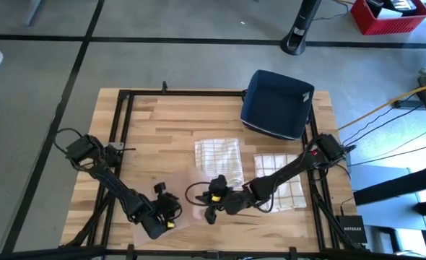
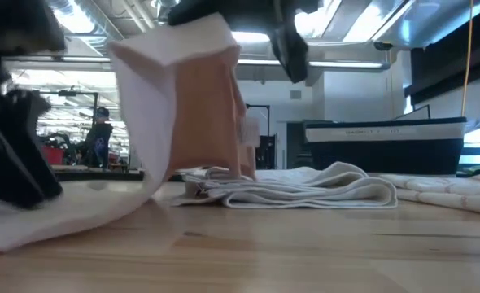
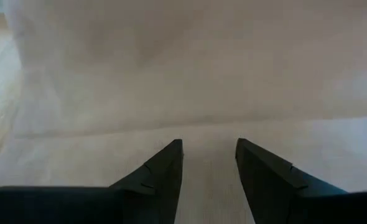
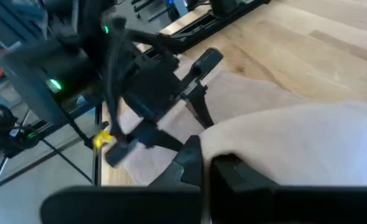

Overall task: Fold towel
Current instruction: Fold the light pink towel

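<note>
Mid-fold on the wooden surface (image 1: 162, 130): the right gripper (image 1: 214, 196), fingers closed on an edge of a pale, thin towel (image 1: 198, 189), holds that edge raised above the front of the surface, so that in the low view the cloth stands up like a tent and drapes back down to the wood. The left gripper (image 1: 171, 213) sits low at the towel's other side, its fingers (image 3: 162, 177) partly apart with cloth lying between and beyond them; whether they actually pinch the fabric cannot be told from these views.

The fold looks only begun. The lifted edge has yet to be carried over and laid flat, and the rest of the towel lies spread on the surface beneath both arms. Two other checked cloths lie further back: a folded one (image 1: 219, 154) near the middle and another, flatter one (image 1: 284, 184) under the right arm, both apparently set aside. A dark blue bin (image 1: 276, 105) stands at the rear right corner.

Writing is scarce. A pale strip of lettering runs along the bin's rim in the low view, too small to read. A black box (image 1: 351, 230) at the right edge of the table carries white lettering that appears to read "NETGEAR".
</note>
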